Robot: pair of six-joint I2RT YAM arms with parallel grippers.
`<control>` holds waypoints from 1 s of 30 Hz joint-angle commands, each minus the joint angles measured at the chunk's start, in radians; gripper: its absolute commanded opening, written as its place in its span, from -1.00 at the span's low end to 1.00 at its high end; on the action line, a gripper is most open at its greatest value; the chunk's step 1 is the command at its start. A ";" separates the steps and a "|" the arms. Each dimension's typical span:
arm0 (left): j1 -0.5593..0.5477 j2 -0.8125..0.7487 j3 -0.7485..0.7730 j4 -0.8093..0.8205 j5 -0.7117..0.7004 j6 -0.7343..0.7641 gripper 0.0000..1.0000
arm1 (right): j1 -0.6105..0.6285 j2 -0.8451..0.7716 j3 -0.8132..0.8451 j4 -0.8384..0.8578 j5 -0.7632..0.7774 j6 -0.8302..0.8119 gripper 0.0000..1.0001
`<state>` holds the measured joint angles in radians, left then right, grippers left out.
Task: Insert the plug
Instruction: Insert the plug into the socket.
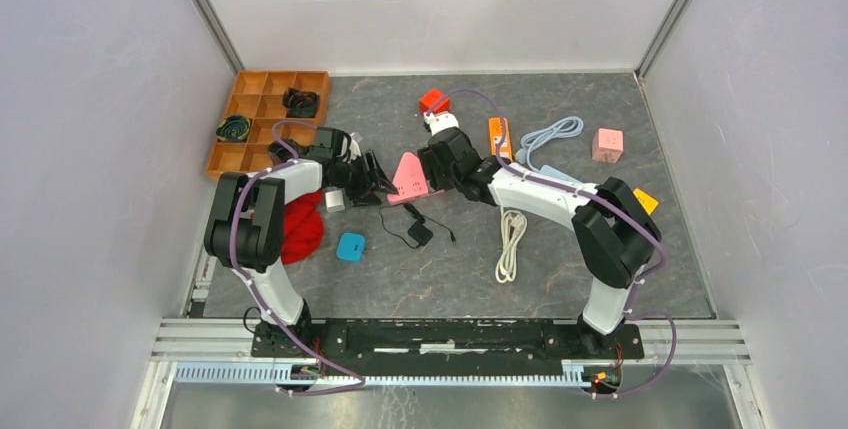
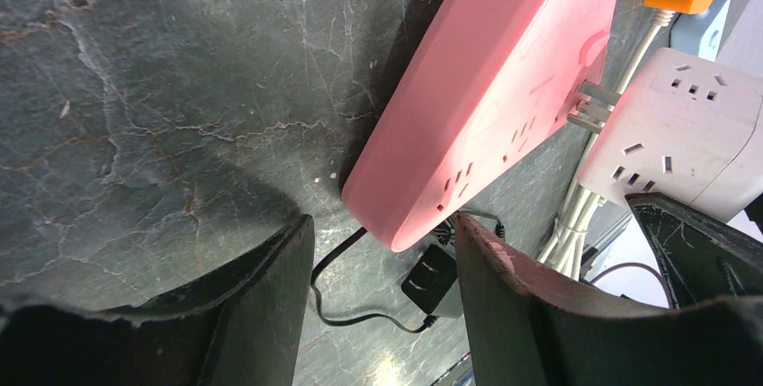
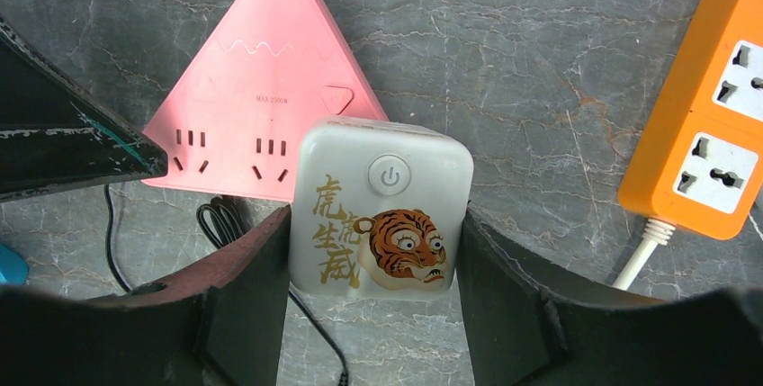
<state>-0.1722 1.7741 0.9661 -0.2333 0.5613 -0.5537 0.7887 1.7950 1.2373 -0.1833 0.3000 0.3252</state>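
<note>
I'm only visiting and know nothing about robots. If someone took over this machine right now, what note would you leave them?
Right gripper: shut on the white tiger-print adapter, held against the pink triangular power strip.
Left gripper: open and holding nothing, with the strip's corner just ahead of its fingers.
Done: the adapter has been picked up and brought to the strip.
Not done: the adapter's metal prongs show bare at the strip's face, so the plug is not seated.
Left to do: line up the prongs and press them fully in, probably with the left gripper steadying the strip.
</note>
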 commanded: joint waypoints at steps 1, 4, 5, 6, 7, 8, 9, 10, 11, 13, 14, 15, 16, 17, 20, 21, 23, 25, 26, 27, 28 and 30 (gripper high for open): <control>-0.002 0.004 0.033 0.004 0.035 -0.029 0.29 | 0.011 0.018 0.046 0.011 0.002 0.026 -0.49; -0.001 0.007 0.034 0.005 0.038 -0.031 0.29 | 0.012 0.028 0.051 0.007 -0.007 0.034 -0.49; -0.002 0.008 0.034 0.004 0.040 -0.031 0.29 | 0.013 0.030 0.050 0.007 -0.011 0.035 -0.49; -0.002 0.008 0.034 0.004 0.040 -0.032 0.29 | 0.015 0.030 0.052 0.007 -0.011 0.036 -0.49; -0.003 0.010 0.034 0.003 0.041 -0.032 0.29 | 0.016 0.030 0.053 0.008 -0.011 0.037 -0.49; -0.003 0.011 0.034 0.004 0.042 -0.032 0.29 | 0.019 0.029 0.053 0.008 -0.010 0.037 -0.50; -0.003 0.011 0.034 0.005 0.044 -0.032 0.29 | 0.023 0.027 0.053 0.007 -0.007 0.038 -0.50; -0.002 0.013 0.034 0.005 0.044 -0.033 0.29 | 0.024 0.025 0.054 0.007 -0.003 0.036 -0.50; -0.003 0.014 0.035 0.005 0.044 -0.034 0.29 | 0.025 0.026 0.055 0.007 -0.002 0.036 -0.50; -0.002 0.017 0.036 0.005 0.047 -0.035 0.28 | 0.029 0.027 0.058 0.007 -0.001 0.034 -0.50; -0.003 0.018 0.036 0.005 0.047 -0.035 0.28 | 0.030 0.029 0.059 0.004 -0.001 0.034 -0.50; -0.003 0.018 0.036 0.005 0.047 -0.035 0.28 | 0.030 0.030 0.061 0.002 -0.001 0.035 -0.50; -0.003 0.018 0.036 0.005 0.048 -0.035 0.28 | 0.031 0.030 0.061 0.000 -0.001 0.037 -0.51; -0.002 0.018 0.036 0.004 0.047 -0.035 0.28 | 0.033 0.029 0.060 -0.002 0.000 0.038 -0.51; -0.003 0.019 0.036 0.004 0.047 -0.036 0.28 | 0.037 0.020 0.056 0.003 -0.001 0.042 -0.51; -0.003 0.019 0.036 0.004 0.048 -0.037 0.28 | 0.038 0.016 0.054 0.004 0.003 0.041 -0.51; -0.002 0.021 0.037 0.004 0.050 -0.037 0.27 | 0.041 0.008 0.054 0.003 0.012 0.041 -0.51; -0.001 0.021 0.036 0.004 0.050 -0.037 0.27 | 0.043 0.000 0.055 0.003 0.021 0.040 -0.52; -0.002 0.022 0.036 0.005 0.051 -0.037 0.27 | 0.046 -0.003 0.057 0.001 0.025 0.038 -0.52; -0.003 0.022 0.036 0.005 0.052 -0.038 0.27 | 0.047 -0.005 0.061 -0.001 0.028 0.037 -0.52; -0.003 0.021 0.036 0.005 0.053 -0.038 0.27 | 0.047 -0.006 0.062 -0.003 0.027 0.035 -0.52; -0.003 0.023 0.035 0.005 0.054 -0.038 0.26 | 0.049 -0.007 0.064 -0.008 0.031 0.035 -0.52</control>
<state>-0.1722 1.7840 0.9695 -0.2337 0.5823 -0.5537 0.8219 1.8145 1.2602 -0.1879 0.3256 0.3470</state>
